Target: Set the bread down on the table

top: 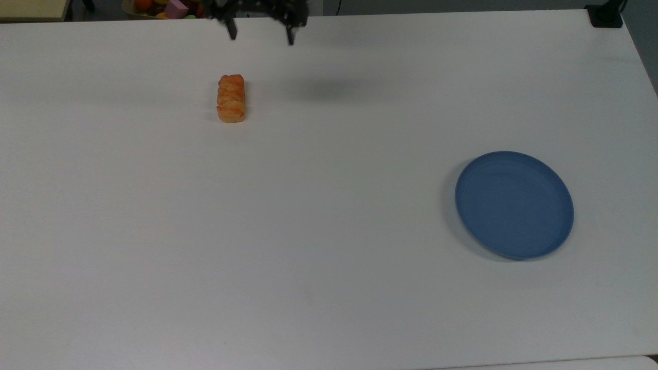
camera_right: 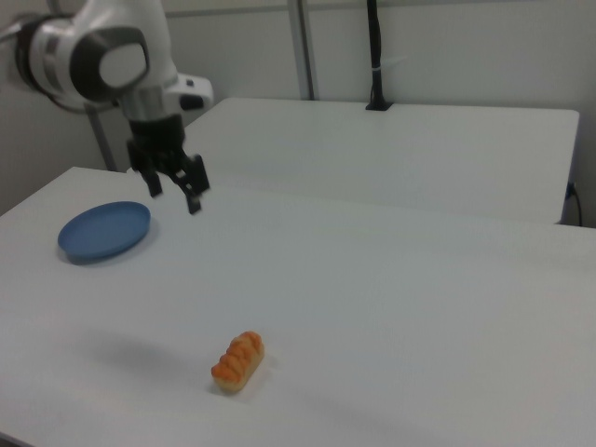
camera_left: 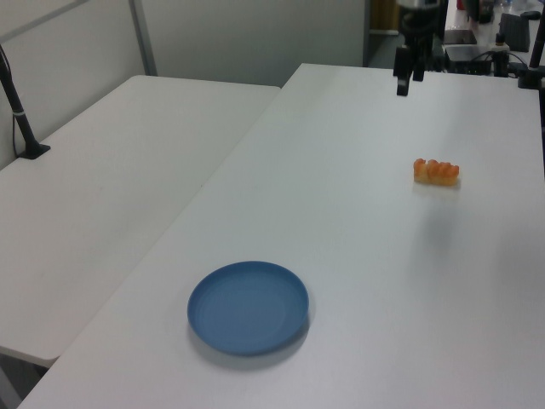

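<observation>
Golden-orange and glossy, the bread (top: 231, 98) lies flat on the white table (top: 329, 231), alone on bare surface and touched by nothing. In the top view its long axis runs up and down the picture, and it sits toward the top view's upper left, well apart from the blue plate (top: 514, 204) at the top view's right. In the left view the same bun (camera_left: 436, 171) lies with its length across the picture, and in the right view it (camera_right: 238, 361) rests near the lower edge, tilted a little on the diagonal.

The gripper (top: 261, 32) hangs high above the table at the top view's upper edge, its two dark fingers spread wide with nothing between them. From it, the bread lies down and slightly to the top view's left, at a clear remove both sideways and in height. In the right view the gripper (camera_right: 173, 191) hovers in the air between plate and bun, up and to the right view's left of the bread, and the left view shows it (camera_left: 405, 83) raised over the far part of the tabletop.

Judged from this layout, the placing looks done: the bun is on the table and free of the fingers, so no further grasp seems called for
</observation>
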### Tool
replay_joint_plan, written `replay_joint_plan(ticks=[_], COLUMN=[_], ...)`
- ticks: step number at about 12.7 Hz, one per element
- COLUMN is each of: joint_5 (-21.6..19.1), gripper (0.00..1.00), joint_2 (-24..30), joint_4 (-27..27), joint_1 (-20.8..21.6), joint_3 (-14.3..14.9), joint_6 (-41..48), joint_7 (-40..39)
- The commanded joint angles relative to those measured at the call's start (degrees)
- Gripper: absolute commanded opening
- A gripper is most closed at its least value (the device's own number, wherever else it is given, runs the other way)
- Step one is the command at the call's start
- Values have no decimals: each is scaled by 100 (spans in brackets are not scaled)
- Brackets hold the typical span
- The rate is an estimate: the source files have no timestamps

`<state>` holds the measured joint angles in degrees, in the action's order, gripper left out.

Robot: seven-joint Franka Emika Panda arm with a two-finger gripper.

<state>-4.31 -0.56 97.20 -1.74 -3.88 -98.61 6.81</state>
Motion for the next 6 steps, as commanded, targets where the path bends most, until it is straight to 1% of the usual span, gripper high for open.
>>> replay_joint_plan(ticks=[1,2,4,6], joint_5=[-597,-519,-378,-228], gripper=[100,100,100,100], joint_2=[64,143,240,275], joint_4=[-666,-658,-588,-421], joint_1=[103,399,700,972], joint_3=[-7,1,28,168], joint_6=[702,694,616,388], joint_7=[320,295,190,-91])
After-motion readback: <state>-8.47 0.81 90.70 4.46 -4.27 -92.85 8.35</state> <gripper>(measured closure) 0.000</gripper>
